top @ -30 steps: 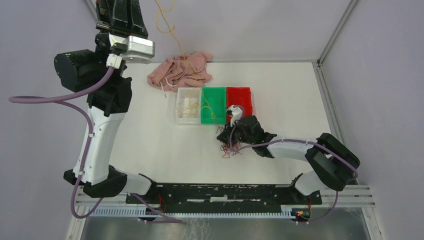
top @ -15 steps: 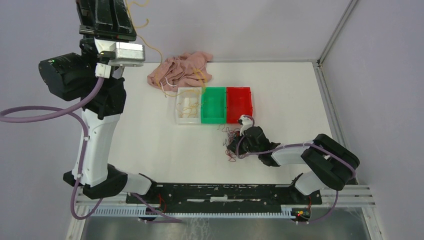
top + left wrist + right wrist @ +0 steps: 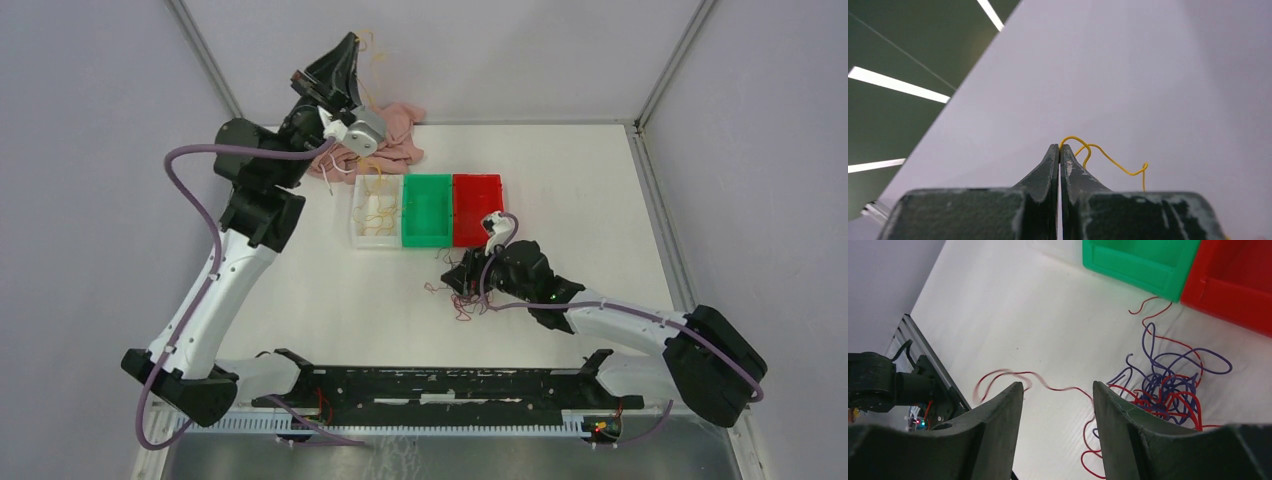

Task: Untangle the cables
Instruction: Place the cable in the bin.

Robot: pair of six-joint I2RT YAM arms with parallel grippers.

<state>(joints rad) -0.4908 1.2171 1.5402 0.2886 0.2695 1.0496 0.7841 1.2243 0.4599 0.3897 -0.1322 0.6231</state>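
Note:
My left gripper (image 3: 1059, 146) is shut on a thin yellow cable (image 3: 1108, 159), raised high at the back near the wall (image 3: 352, 40). From there the yellow cable (image 3: 372, 170) trails down into the white bin (image 3: 356, 225). A tangle of red and purple cables (image 3: 1168, 385) lies on the table in front of the green bin. My right gripper (image 3: 1057, 385) stands open just left of this tangle, low over the table (image 3: 458, 282), holding nothing. One loose red strand (image 3: 1008, 375) runs across the table under its fingers.
Three bins stand in a row: white, green (image 3: 428, 240), red (image 3: 478, 180). A pink garment (image 3: 400, 125) lies behind them by the back wall. The black base rail (image 3: 440, 385) runs along the near edge. Frame posts stand at the back corners.
My right gripper has opened and let go of the red and purple tangle. My left arm has swung right and down, over the garment, with the yellow cable still in it.

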